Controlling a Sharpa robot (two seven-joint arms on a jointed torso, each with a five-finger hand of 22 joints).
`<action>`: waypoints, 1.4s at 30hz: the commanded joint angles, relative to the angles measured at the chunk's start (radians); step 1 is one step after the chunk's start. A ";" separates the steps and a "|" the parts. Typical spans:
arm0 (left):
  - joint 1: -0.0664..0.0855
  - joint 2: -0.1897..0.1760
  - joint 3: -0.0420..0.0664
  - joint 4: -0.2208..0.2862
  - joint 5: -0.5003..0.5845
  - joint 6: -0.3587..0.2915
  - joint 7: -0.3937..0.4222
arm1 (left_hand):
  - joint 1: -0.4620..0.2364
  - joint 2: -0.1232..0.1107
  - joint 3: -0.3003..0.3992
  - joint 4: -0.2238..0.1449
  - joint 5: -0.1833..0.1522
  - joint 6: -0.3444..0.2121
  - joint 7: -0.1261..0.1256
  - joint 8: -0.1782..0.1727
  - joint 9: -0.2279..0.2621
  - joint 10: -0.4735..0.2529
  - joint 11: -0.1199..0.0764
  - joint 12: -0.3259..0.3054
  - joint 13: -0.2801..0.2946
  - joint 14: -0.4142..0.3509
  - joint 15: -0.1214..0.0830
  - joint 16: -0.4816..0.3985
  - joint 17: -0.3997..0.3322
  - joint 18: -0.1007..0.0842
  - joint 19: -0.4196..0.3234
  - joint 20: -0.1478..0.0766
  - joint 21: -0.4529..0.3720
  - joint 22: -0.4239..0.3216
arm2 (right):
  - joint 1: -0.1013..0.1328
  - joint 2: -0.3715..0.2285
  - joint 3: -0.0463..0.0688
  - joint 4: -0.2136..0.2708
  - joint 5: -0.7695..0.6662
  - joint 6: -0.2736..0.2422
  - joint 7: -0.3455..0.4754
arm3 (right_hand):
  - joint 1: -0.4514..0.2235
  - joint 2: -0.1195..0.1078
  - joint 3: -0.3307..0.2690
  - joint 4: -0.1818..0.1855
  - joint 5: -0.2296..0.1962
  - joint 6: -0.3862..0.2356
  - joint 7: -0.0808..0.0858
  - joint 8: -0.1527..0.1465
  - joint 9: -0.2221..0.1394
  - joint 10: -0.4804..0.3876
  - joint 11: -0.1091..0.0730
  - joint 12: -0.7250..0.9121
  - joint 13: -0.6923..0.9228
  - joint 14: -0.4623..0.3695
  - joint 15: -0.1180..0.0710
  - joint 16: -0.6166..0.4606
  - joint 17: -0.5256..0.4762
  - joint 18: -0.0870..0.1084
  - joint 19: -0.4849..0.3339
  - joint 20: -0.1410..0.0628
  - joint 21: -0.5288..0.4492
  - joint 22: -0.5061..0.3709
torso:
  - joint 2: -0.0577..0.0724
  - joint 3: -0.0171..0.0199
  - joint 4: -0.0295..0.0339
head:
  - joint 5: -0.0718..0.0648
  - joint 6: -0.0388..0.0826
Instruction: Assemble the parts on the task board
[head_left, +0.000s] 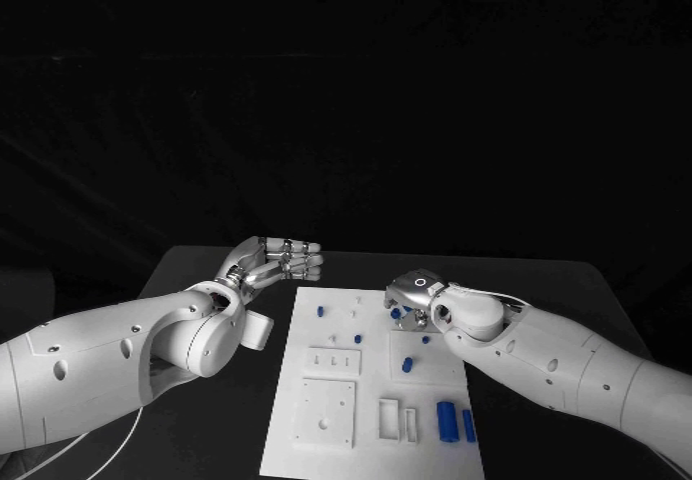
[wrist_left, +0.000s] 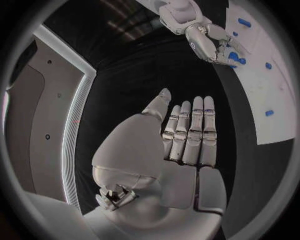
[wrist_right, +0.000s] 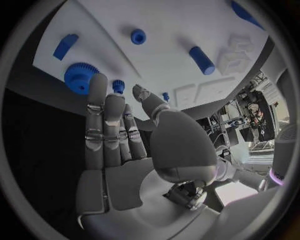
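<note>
Your right hand (wrist_right: 115, 145) hovers over the task board (head_left: 325, 440) near its far edge, fingers bent, holding nothing. The blue gear (wrist_right: 80, 77) sits just beyond the fingertips (wrist_right: 98, 82). Left hand (head_left: 274, 262), also empty, waits off the board's far-left corner.

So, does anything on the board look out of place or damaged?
Nothing stands out. The blue parts lie on the board, none off its edge. Both hands are empty: left hand off the board, right hand over it.
</note>
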 joint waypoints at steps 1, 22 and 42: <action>0.002 0.001 0.002 0.008 -0.008 0.018 0.008 | -0.007 0.000 -0.004 0.000 0.005 -0.007 0.002 -0.004 -0.001 -0.006 0.002 -0.001 0.000 -0.008 0.000 -0.004 0.000 -0.004 -0.003 0.004 0.002 -0.001 | 0.000 0.002 0.001 -0.004 -0.018 -0.017 0.000 | 0.001 -0.007 0.015 -0.001 -0.008 -0.005 0.000 -0.002 -0.001 -0.002 -0.003 -0.001 -0.002 -0.005 -0.003 0.002 -0.001 0.011 0.017 0.001 -0.003 0.007 | 0.012 0.0001 0.0035 | -0.004 0.005; 0.002 0.003 0.002 0.001 -0.008 0.020 0.007 | -0.008 0.005 -0.016 0.001 0.005 -0.010 0.003 -0.004 -0.001 -0.009 0.003 -0.001 0.000 -0.006 0.000 -0.003 0.000 -0.003 0.002 0.004 0.003 -0.010 | -0.001 -0.002 0.003 -0.020 -0.019 -0.036 -0.009 | -0.027 0.001 0.145 0.010 -0.043 0.019 0.004 -0.003 -0.001 0.031 -0.001 -0.001 -0.002 -0.008 -0.002 0.032 0.003 0.015 0.018 0.000 -0.003 0.064 | 0.042 0.0015 0.0110 | 0.006 0.022; 0.002 0.003 0.002 -0.003 -0.007 0.020 0.007 | -0.007 0.008 -0.018 0.001 0.007 -0.009 0.003 -0.004 -0.001 -0.009 0.003 -0.001 0.000 0.000 -0.002 -0.004 0.000 -0.004 0.005 0.002 0.005 -0.012 | -0.001 -0.001 0.008 -0.035 -0.016 -0.046 -0.017 | -0.039 0.007 0.227 0.032 -0.048 0.047 0.013 -0.001 0.000 0.068 -0.002 -0.001 -0.002 -0.014 -0.005 0.051 -0.001 0.017 0.017 -0.003 -0.001 0.102 | 0.061 0.0058 0.0141 | -0.005 0.040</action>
